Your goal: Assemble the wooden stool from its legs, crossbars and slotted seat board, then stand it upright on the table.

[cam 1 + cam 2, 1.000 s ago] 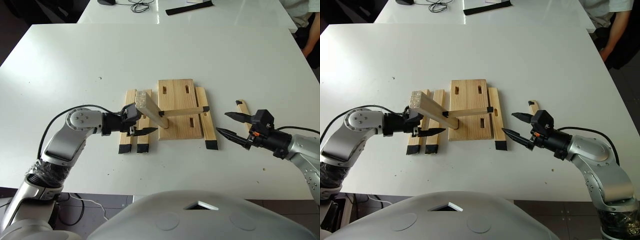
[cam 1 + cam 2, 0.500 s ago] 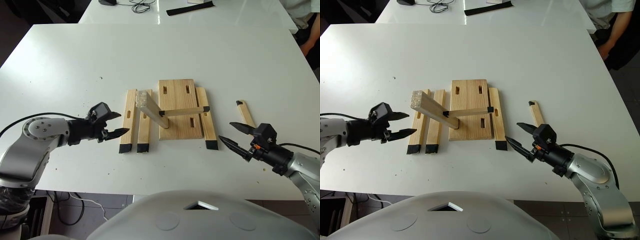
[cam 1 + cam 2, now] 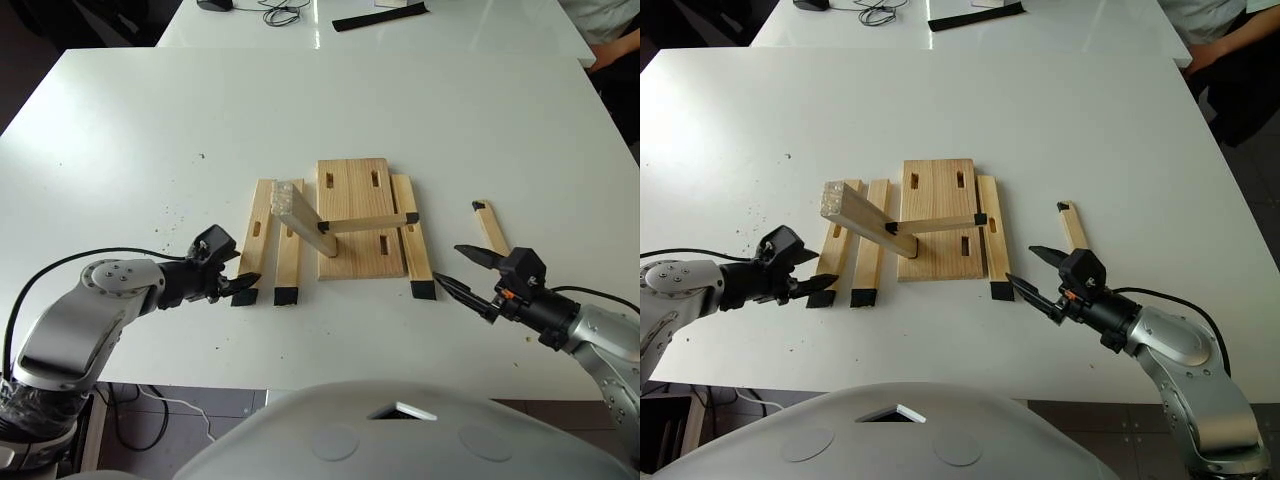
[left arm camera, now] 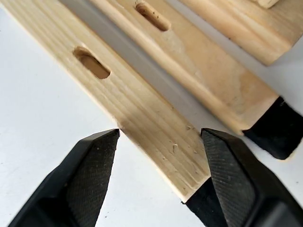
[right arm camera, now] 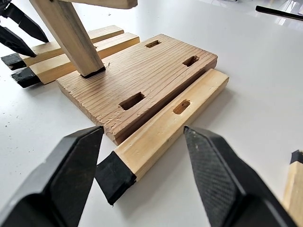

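Left wrist view: left jaws open, straddling the capped end of the outermost leg (image 4: 142,113), probably lining up a pick. That leg lies at 9 o'clock of the seat board (image 3: 350,195), mid-tabletop (image 3: 450,120). Right jaws open at 4 o'clock, flanking another leg (image 5: 165,137).

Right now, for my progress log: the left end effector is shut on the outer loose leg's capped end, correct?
Not shut. The left wrist view shows the left end effector open, its fingers either side of the outer loose leg's capped end.
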`<state>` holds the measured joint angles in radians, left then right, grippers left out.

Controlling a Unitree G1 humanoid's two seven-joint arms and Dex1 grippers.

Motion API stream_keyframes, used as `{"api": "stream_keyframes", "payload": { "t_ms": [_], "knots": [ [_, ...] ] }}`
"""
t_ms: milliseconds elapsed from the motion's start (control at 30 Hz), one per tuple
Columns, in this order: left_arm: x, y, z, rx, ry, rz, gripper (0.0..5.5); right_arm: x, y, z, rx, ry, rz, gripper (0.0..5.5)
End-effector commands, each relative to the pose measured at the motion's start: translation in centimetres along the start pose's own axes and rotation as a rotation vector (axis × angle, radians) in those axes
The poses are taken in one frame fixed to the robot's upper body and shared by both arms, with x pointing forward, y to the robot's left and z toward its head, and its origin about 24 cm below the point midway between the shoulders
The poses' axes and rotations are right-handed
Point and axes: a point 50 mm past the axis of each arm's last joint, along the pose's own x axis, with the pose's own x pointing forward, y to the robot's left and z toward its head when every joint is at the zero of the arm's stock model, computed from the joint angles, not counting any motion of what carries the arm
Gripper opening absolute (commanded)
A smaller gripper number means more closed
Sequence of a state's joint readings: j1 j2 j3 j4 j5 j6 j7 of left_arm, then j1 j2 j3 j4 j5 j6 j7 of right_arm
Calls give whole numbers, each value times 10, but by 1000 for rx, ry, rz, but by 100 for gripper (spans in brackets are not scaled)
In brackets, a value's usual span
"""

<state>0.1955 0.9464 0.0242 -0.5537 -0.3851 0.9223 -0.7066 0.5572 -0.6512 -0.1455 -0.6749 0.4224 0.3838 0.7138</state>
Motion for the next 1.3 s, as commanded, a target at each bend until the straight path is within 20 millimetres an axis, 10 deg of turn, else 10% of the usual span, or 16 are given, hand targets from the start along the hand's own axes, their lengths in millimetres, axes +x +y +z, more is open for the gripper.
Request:
{"api": "stream_keyframes", "payload": {
  "t_ms": [33,633,1033,1300],
  "knots": [
    [-3,16,-3,67,47,43,320,2,4,0,-6,-9,-5,315],
    [26,32,-31,-217,42,-4,276,10,-4,1,-48,-1,16,315],
    [6,62,59,-261,-403,-41,203,8,-20,8,-83,-18,-21,315],
    [-101,59,196,-102,-1200,-230,203,-10,-55,34,-87,-137,-129,315]
  ]
}}
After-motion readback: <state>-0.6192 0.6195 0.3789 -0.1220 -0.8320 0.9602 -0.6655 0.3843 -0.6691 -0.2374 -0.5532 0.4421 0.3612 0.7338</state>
